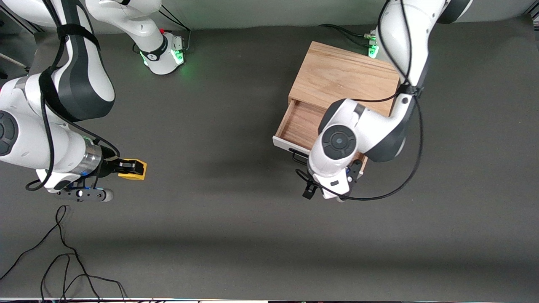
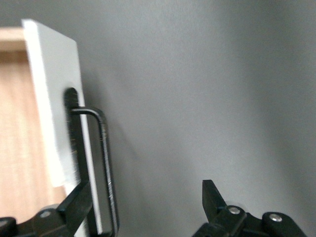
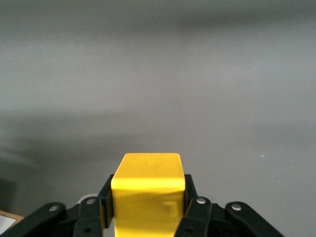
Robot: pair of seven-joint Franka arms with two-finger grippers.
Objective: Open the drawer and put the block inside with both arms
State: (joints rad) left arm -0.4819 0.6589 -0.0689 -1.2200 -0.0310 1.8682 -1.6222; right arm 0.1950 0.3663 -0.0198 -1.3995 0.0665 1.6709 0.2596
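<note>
- Right gripper pinches the block between its fingers, over bare table toward the right arm's end, well apart from the drawer.
- Drawer part-open out of the wooden box; white front panel & handle face the front cam.
- Left gripper sits at the drawer front, fingers spread, one finger by the handle, not clamped on it.
- Risk: left arm's wrist hangs over much of the opening → right arm could hit it on the way in, or drop the block on the panel edge.
- Risk: opening looks roomy enough, but if the drop is off-centre, block may land on the rim & bounce out.
- Risk: long carry; grip looks ok, but any slip = block lost on the table.
</note>
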